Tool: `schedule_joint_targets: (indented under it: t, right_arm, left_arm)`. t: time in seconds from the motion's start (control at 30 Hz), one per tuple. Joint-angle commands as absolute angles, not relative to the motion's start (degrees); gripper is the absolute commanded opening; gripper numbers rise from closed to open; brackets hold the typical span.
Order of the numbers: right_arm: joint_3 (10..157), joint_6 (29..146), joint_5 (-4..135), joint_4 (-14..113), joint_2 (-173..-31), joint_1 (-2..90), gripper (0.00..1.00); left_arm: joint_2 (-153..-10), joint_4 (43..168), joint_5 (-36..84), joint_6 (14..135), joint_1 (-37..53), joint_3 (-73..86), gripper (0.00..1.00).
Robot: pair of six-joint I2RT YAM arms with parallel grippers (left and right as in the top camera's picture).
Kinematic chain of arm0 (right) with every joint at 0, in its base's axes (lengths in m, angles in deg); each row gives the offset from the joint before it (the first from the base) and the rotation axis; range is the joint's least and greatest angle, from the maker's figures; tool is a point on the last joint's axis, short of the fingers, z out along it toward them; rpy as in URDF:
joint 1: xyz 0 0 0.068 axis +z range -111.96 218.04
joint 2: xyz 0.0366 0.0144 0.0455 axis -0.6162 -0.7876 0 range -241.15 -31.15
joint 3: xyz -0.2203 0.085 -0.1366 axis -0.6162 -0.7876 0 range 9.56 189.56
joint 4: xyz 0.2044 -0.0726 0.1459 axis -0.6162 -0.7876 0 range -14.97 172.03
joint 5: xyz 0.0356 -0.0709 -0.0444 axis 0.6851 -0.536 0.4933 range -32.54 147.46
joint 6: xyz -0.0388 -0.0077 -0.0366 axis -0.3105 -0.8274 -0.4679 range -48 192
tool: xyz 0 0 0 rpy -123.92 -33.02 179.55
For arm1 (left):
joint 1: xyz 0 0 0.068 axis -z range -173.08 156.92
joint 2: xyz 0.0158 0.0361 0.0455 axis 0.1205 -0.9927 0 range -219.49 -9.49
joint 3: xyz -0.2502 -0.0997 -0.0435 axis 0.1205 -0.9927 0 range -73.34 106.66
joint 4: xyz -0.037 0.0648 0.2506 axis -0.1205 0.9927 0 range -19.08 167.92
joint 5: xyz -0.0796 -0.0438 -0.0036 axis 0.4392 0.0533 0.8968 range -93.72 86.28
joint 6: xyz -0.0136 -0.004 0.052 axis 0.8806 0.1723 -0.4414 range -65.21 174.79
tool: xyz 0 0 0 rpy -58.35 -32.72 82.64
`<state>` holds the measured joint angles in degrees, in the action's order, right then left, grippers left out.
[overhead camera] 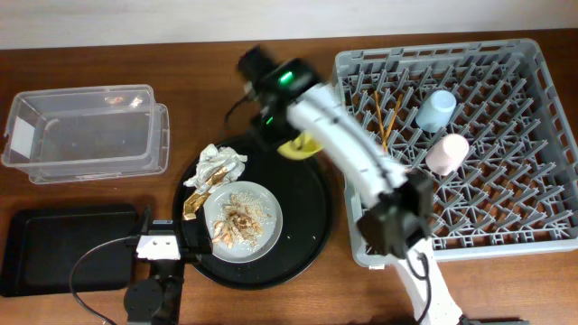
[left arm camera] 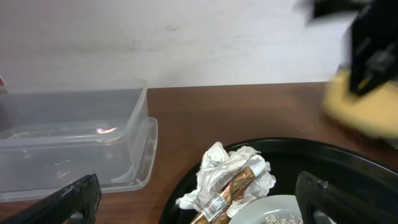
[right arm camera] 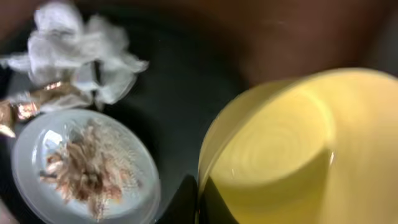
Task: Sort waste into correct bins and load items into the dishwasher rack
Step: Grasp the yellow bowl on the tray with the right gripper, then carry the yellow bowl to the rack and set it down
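Bowl (right arm camera: pixel 292 149), yellow-green, tilted with its inside facing the right wrist camera, over the far edge of the round black tray (overhead camera: pixel 312 239), just left of the rack (overhead camera: pixel 542 135). Blurred in the left wrist view.

Rack on the right: two chopsticks (overhead camera: pixel 384 117) lying among the pegs at far left, blue cup (overhead camera: pixel 436 110) just right of them, pink cup (overhead camera: pixel 447 153) nearer, close beside the blue one.

Round tray in the middle: plate (overhead camera: pixel 266 221) on its near left part, heaped with beige scraps (overhead camera: pixel 239 221) with brown bits. White crumpled wrapper (overhead camera: pixel 219 165) at the tray's far left, touching the plate rim; gold wrapper (overhead camera: pixel 192 205) beside it, at the plate's left edge.

Clear tub (overhead camera: pixel 86 131) far left, nothing seen inside. Black rectangular tray (overhead camera: pixel 63 248) near left, bare.

Right gripper (overhead camera: pixel 293 135) reaching in from the near right, at the bowl's rim and apparently clamped on it; fingers mostly hidden behind the bowl.

Left gripper (left arm camera: pixel 198 198) spread wide, holding nothing, at the near left rim of the round tray, pointing at the wrappers; fingers (left arm camera: pixel 74 199) clear of everything.
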<state>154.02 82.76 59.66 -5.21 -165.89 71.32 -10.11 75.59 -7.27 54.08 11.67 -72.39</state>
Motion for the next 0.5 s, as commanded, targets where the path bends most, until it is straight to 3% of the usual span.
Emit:
schedule_joint_targets:
  t: [0.0, 0.23, 0.47]
  right_arm:
    - [165.08, 86.06, 60.07, -13.32, -159.51, 63.49, 0.04]
    - [164.60, 83.11, 71.79, -15.31, -150.63, 48.94, 0.04]
    - [138.39, 79.27, 72.53, -15.31, -134.30, 36.90, 0.04]
  left_arm:
    - [-9.94, 75.48, -6.90, 53.01, 11.85, -72.80, 0.99]
    - [-9.94, 75.48, -6.90, 53.01, 11.85, -72.80, 0.99]
    - [-9.94, 75.48, -6.90, 53.01, 11.85, -72.80, 0.99]
